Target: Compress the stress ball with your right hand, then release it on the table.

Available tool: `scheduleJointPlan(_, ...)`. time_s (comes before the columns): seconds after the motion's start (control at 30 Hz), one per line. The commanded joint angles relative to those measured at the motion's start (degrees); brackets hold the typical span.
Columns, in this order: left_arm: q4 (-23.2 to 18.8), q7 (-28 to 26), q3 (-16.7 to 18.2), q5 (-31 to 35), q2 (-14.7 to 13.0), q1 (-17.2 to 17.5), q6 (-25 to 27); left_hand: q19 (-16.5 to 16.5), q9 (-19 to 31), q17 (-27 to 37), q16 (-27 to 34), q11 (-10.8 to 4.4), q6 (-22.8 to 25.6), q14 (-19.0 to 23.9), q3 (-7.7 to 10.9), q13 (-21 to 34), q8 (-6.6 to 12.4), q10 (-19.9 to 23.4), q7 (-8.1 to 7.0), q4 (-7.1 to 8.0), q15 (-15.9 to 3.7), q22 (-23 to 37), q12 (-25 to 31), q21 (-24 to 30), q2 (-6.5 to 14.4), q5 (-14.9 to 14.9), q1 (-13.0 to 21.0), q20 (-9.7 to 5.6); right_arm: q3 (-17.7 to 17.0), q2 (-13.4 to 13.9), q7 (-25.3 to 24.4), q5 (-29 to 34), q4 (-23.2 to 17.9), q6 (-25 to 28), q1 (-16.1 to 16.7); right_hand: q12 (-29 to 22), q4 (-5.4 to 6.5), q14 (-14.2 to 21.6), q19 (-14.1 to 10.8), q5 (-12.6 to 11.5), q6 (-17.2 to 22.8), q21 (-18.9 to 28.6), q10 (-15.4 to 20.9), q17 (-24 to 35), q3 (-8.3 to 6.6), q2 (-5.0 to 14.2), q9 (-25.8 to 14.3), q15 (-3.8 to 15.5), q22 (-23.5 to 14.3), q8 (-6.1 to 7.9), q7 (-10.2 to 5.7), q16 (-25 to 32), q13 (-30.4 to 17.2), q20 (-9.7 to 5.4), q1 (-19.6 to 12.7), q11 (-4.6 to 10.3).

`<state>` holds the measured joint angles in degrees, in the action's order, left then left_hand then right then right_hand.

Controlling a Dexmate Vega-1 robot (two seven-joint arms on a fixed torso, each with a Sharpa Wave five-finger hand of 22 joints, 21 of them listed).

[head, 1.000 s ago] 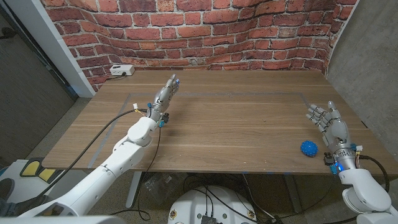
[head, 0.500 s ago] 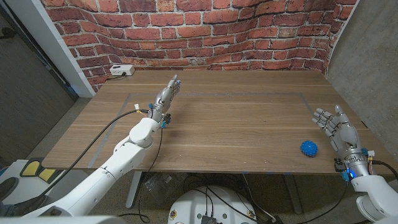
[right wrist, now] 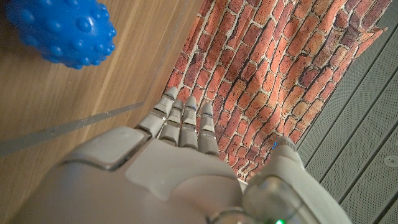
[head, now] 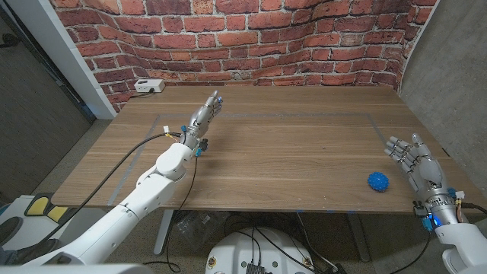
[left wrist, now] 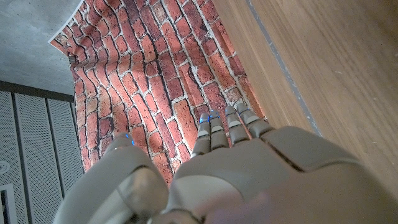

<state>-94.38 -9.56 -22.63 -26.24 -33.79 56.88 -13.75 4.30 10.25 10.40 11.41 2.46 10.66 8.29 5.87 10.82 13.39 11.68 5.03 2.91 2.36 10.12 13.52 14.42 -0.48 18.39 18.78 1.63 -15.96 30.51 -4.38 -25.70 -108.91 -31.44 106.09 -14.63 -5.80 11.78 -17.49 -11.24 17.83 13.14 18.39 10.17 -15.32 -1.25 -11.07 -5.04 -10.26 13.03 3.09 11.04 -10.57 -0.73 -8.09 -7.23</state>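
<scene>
My right robot hand (head: 417, 161) is open and empty, just right of the knobbly blue rubber stress ball (head: 378, 181). The ball sits near the wooden table (head: 289, 144) edge. I think a clumsy nudge could roll it off.

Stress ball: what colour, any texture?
Blue, covered in small rounded bumps; the stress ball shows best in the right wrist view.

The stress ball (right wrist: 61, 30) is cut off by the right wrist view's edge.

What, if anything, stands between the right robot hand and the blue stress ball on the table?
Nothing visible does. The stress ball lies alone on the bare wooden table, and the right robot hand is open just beside it, toward the table's right edge, with only bare wood between them.
</scene>
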Motion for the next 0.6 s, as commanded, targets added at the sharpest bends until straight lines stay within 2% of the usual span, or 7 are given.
scheduleJointPlan(0.03, 0.3, 1.8, 0.4, -0.6, -0.4, -0.4, -0.9, 0.3, 0.3, 0.0, 0.2, 0.09, 0.8, 0.4, 0.04, 0.1, -0.09, 0.4, 0.01, -0.10, 0.05, 0.2, -0.1, 0.0, -0.1, 0.0, 0.4, -0.05, 0.0, -3.4, -2.3, 6.4, -0.9, -0.7, 0.4, -0.5, -0.53, 0.9, -1.1, 0.2, 1.2, 0.5, 1.0, 0.2, -0.22, 0.24, -0.3, 0.17, -0.3, 0.39, 0.00, 0.3, -0.2, 0.28, -0.9, 0.22)
scheduleJointPlan(0.6, 2.8, 2.6, -0.2, -0.6, 1.9, -2.0, -3.5, 0.2, 0.3, 0.1, 0.1, -0.53, 1.8, 0.9, -0.16, 0.1, -0.15, 0.8, -0.40, -0.16, -0.60, 0.2, -0.3, -0.4, -0.1, -0.3, 0.6, 0.00, -3.2, -6.0, -9.1, 21.2, -4.2, 3.9, 1.8, -0.5, -1.10, 1.5, -1.7, 0.1, 1.5, 0.4, 1.6, 0.1, -0.79, 0.98, -0.3, 0.39, -0.3, 0.24, -0.32, 0.2, -0.1, 0.11, -2.2, 0.50)
